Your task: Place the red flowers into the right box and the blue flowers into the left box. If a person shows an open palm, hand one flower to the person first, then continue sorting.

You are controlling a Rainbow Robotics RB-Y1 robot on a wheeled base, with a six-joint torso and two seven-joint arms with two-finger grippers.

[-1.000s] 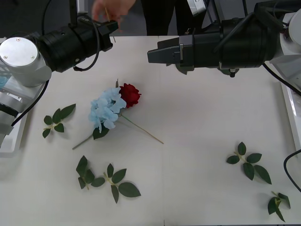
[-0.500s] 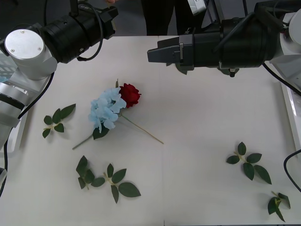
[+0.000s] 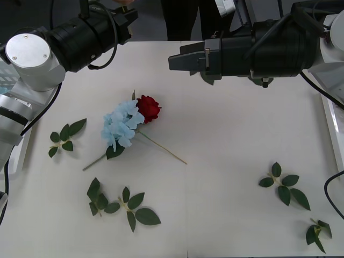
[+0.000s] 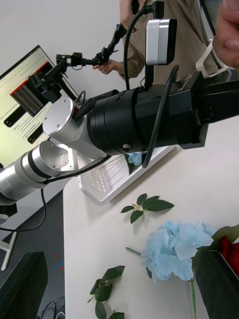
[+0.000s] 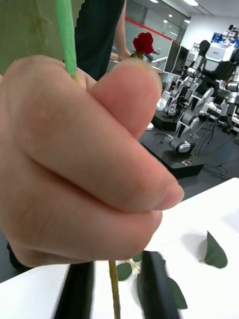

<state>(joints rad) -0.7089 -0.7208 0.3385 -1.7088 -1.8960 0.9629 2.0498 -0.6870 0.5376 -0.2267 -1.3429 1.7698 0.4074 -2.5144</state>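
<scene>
Handing over: the left gripper (image 5: 114,281) reaches out past the table's (image 3: 226,140) 11 o'clock corner, presenting a flower (image 5: 143,43) to the person.
Person's hand (image 5: 84,164): not spread. It is closed in a pinch, thumb over curled fingers, clamped on the green stem (image 5: 67,40) just above the gripper, so the hand seems to carry the flower.
Left jaws: they stand apart on either side of the stem with a gap on both sides, which reads as a release.
Right gripper (image 3: 180,62): idle above the 1 o'clock part of the table, fingers spread wide and empty, well clear of the handover.
Remaining flowers: a blue hydrangea (image 3: 121,126) and a red rose (image 3: 148,107) lie touching, stems crossed, a little toward 9 o'clock from the table's centre.
Left box (image 4: 114,174): off the 9 o'clock edge, with something pale blue already inside.
Right box (image 3: 329,123): its rim runs along the 3 o'clock edge.
Leaf sprigs (image 3: 123,207): scattered from 9 to 4 o'clock, not for sorting.
Next, by my judgement: pull the left arm back and separate the overlapping pair.
</scene>
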